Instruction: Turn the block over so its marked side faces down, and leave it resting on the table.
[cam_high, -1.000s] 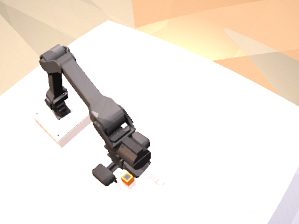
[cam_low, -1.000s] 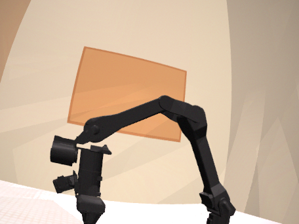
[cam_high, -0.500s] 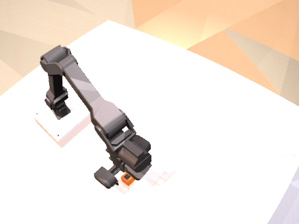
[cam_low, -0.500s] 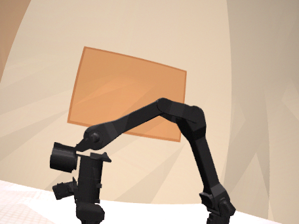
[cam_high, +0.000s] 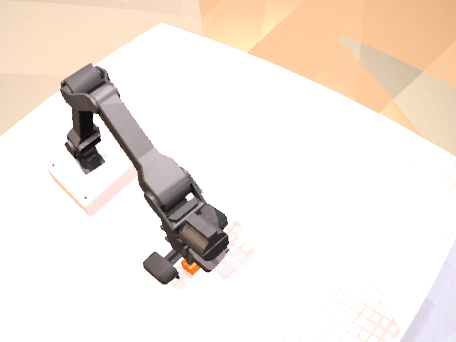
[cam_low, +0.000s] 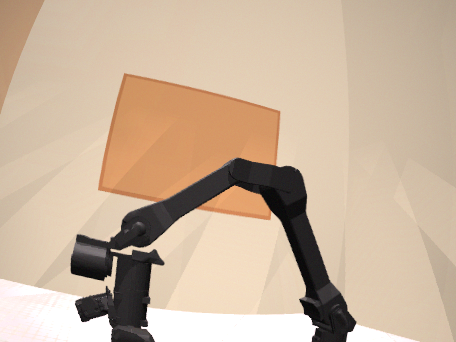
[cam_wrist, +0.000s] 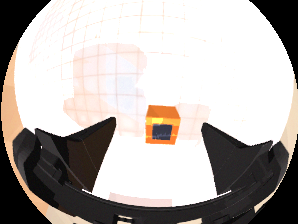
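Note:
A small orange block (cam_high: 189, 268) (cam_wrist: 162, 117) rests on the white table (cam_high: 310, 165), its dark blue marked side facing up toward the wrist camera. My gripper (cam_wrist: 160, 124) is open and points straight down over the block. In the wrist view the block lies between the two dark fingers, apart from both. In the top view the wrist (cam_high: 202, 237) covers most of the block and only an orange corner shows. In the exterior view the gripper body (cam_low: 131, 295) runs out of the bottom edge, and the fingertips and block are out of sight.
The arm's base stands on a pale plate (cam_high: 75, 190) at the table's left. A dark camera housing (cam_high: 159, 267) sticks out beside the wrist. The table's edge (cam_high: 425, 310) runs along the lower right. An orange panel (cam_low: 190, 145) hangs on the back wall.

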